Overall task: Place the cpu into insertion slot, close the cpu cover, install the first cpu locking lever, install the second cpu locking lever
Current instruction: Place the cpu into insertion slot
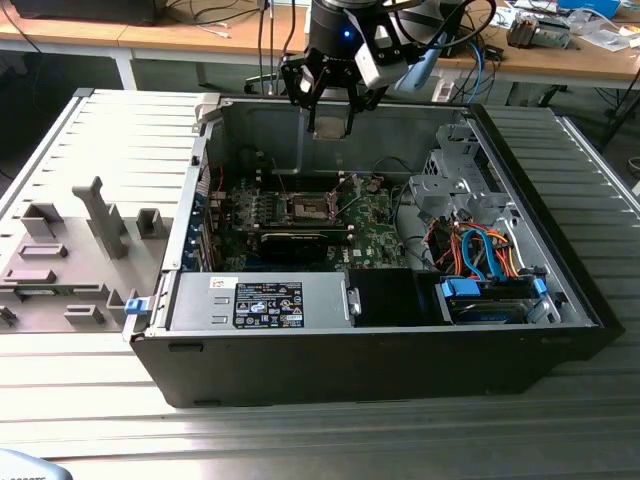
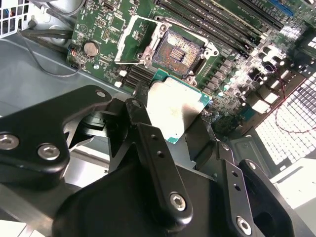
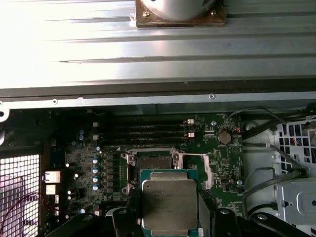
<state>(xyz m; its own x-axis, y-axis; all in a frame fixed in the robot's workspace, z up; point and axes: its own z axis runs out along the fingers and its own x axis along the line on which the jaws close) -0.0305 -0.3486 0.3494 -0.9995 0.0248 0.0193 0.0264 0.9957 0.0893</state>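
While the ribbed metal desk [image 1: 300,440] just carries the open computer case [image 1: 350,370] lying on its side, all the action is up over the green circuit board [image 1: 375,225] on the case floor. The end effector [image 2: 170,126] hangs above that board, up near the case's top rim in the exterior view, and it's clamped on the cpu [image 3: 169,200], one finger on each of two opposite edges, metal lid facing up. Down on the board the cpu cover [image 2: 126,38] is flipped open to one side of the insertion slot [image 3: 154,163], and the slot itself is bare, dark contact field showing. So I'd say we're on step one, placing the chip, with nothing seated yet and the cover and both levers not done. In both wrist views the cpu sits just short of the slot and not over it. Seating it looks fussy to me: the chip has to come in level and square to the rim, and a tilted drop could bend those contacts.
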